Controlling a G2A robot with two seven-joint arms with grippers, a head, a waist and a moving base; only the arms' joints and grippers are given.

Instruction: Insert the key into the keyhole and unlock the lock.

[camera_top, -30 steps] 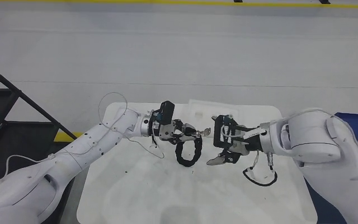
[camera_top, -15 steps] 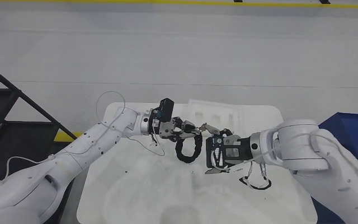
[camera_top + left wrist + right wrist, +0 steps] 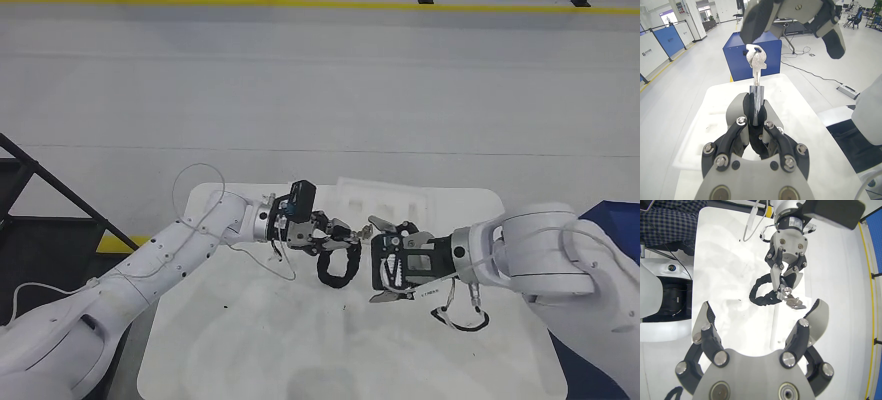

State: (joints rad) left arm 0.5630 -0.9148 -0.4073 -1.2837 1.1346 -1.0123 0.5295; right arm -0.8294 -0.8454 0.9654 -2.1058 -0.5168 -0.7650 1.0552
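Left jaws clamp the stiff metal lock [image 3: 756, 98] with its small, likely slippery key [image 3: 757, 62] seated, while right jaws gape empty at its three o'clock, best pinching the flat head.

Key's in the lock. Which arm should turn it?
Right. The left gripper is shut on the lock, steadying it, with the key seated in it. The right gripper is open and close to the key's head, so it probably only needs to close and twist.
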